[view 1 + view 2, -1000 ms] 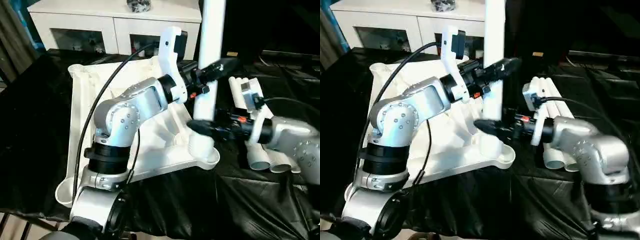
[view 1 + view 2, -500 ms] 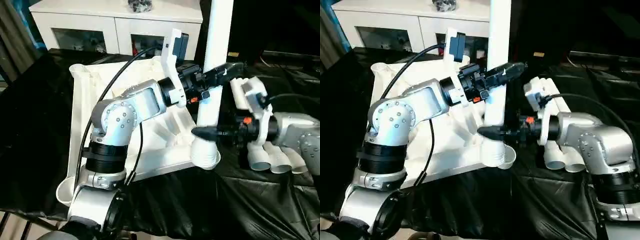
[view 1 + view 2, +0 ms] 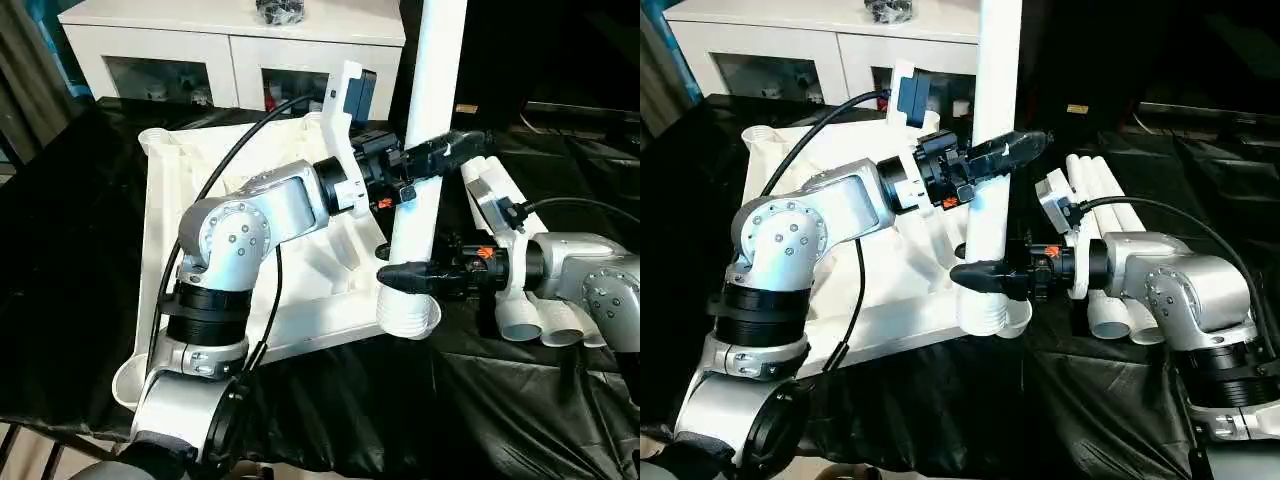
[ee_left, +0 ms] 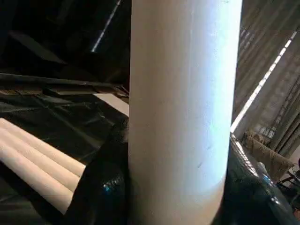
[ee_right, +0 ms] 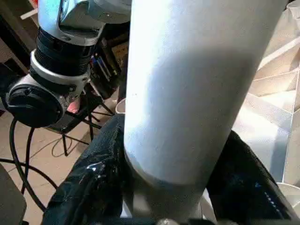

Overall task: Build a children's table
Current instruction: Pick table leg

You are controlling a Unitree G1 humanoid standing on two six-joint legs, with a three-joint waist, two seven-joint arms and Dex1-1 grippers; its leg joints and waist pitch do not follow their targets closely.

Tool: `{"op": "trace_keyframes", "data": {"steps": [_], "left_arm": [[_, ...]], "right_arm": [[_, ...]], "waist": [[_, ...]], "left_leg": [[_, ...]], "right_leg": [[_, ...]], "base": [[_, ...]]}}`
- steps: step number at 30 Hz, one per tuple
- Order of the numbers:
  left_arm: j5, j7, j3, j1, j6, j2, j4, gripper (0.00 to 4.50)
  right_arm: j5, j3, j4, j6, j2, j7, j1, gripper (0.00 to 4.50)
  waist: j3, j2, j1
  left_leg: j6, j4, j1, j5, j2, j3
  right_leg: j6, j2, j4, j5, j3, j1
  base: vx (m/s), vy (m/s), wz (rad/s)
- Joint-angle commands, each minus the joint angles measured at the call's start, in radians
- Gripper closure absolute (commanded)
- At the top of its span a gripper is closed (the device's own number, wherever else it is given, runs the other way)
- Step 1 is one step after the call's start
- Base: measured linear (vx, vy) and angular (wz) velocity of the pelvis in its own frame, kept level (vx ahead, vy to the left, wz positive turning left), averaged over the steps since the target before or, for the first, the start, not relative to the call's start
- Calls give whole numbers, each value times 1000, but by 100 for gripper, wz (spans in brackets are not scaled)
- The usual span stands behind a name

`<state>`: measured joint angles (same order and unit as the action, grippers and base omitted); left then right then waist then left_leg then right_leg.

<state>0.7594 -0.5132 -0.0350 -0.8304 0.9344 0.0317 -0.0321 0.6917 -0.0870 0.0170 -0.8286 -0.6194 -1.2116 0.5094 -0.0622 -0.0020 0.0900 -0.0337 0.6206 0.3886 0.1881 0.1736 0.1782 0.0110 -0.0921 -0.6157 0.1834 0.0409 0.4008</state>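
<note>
Both grippers are clamped on one upright leg (image 3: pixel 425 120) at the near right corner of the top (image 3: pixel 165 215), which lies ribbed side up on a black-draped bench. The left gripper (image 3: pixel 440 157) is closed round the tube at mid-height; in the left wrist view the tube is seen between its dark fingers (image 4: pixel 101 187). The right gripper (image 3: pixel 405 277) is closed round the same tube lower down, just above its wide foot; in the right wrist view a darker band, possibly a thread, can be made out on the tube at the level of its fingers (image 5: pixel 89 185).

The foot is seen at the corner socket (image 3: pixel 1012 318), seemingly at its outer lip rather than squarely in its bore; whether any of it has entered cannot be told. The step in hand is judged to be the seating of this leg.

For that to be done well, the tube should be kept plumb by the upper grip while the foot is steered over the centre of the socket by the lower one. Pressure should be applied straight down only once the foot is centred, since a tilted entry is likely to jam or to tip the light top. If the band is a thread, a turn will be needed as well.

Three spare legs (image 3: pixel 545 320) lie side by side on the cloth, just beside the right forearm, and should be left undisturbed.
</note>
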Motion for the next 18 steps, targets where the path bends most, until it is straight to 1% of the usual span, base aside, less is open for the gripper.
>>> {"op": "trace_keyframes", "data": {"steps": [1, 5, 7, 8, 9, 10, 13, 18], "left_arm": [[34, -27, 16, -19, 15, 12, 25, 268], [36, -36, 19, -22, 19, 8, 23, 268], [32, -38, 22, -23, 16, 6, 21, 268], [31, -38, 23, -24, 16, 6, 20, 268], [29, -40, 24, -24, 15, 5, 20, 268], [28, -42, 25, -25, 14, 4, 19, 268], [29, -50, 28, -27, 15, 1, 19, 268], [28, -60, 31, -28, 12, -3, 20, 268]], "right_arm": [[-20, -23, -2, 4, 0, -3, 5, 256], [-43, -30, 2, 31, 1, 6, -5, 256], [-62, -35, -2, 52, 5, 17, -8, 256], [-59, -35, -3, 48, 6, 17, -8, 221], [-57, -34, -5, 45, 8, 18, -7, 200], [-55, -34, -7, 43, 10, 19, -6, 186], [-67, -32, -14, 61, 19, 31, -4, 177], [-63, -33, -18, 61, 20, 20, -3, 171]], "waist": [[79, -19, 3], [79, -21, 3], [79, -17, 3], [79, -18, 2], [79, -19, 2], [80, -18, 2], [80, -18, 2], [79, -18, 2]], "left_leg": [[73, -64, -16, 63, 43, -11], [74, -64, -16, 62, 43, -11], [71, -63, -16, 63, 43, -11], [70, -64, -16, 69, 42, -10], [70, -64, -16, 69, 42, -11], [71, -64, -16, 67, 43, -11], [70, -64, -17, 67, 43, -10], [68, -65, -17, 74, 43, -11]], "right_leg": [[-275, -45, 58, 95, -29, -57], [-277, -45, 58, 91, -28, -57], [-276, -45, 58, 90, -28, -57], [-276, -44, 59, 94, -28, -57], [-276, -44, 58, 94, -28, -58], [-277, -45, 58, 89, -28, -57], [-279, -45, 58, 88, -29, -57], [-281, -45, 58, 90, -29, -58]], "base": [[0, 0, 0], [0, 0, 0], [0, 0, 0], [0, 0, 0], [0, 0, 0], [0, 0, 0], [0, 0, 0], [0, 0, 0]]}}
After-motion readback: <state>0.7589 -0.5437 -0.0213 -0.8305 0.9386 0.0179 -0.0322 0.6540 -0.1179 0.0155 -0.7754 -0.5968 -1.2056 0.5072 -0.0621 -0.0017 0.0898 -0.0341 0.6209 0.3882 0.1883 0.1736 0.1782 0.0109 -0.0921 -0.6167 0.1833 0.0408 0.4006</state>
